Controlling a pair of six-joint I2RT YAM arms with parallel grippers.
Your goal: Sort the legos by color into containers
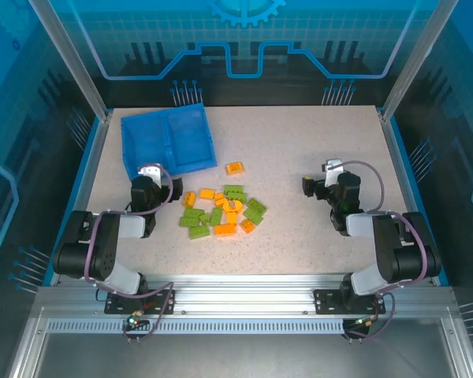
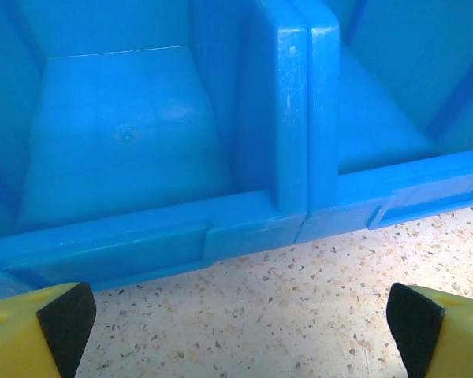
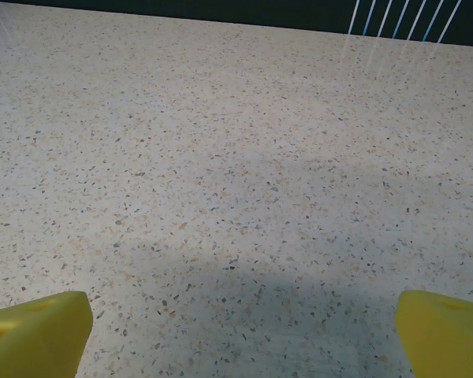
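The legos lie in a loose pile of several orange and light green bricks (image 1: 225, 211) at the table's middle, with one orange brick (image 1: 234, 167) apart behind it. The blue tray (image 1: 167, 142) sits at the back left, and both compartments look empty. My left gripper (image 1: 150, 175) stands open just in front of the tray, facing its near wall and central divider (image 2: 299, 118), with nothing between its fingers (image 2: 59, 323). My right gripper (image 1: 331, 169) is open over bare table to the right of the pile, its yellow fingertips (image 3: 39, 331) wide apart.
Speckled tabletop (image 3: 236, 157) stretches between the pile and my right gripper. A blue frame edge (image 1: 398, 157) and metal posts border the table on the left and right. The left arm's body (image 1: 102, 244) rests beside the pile's left side.
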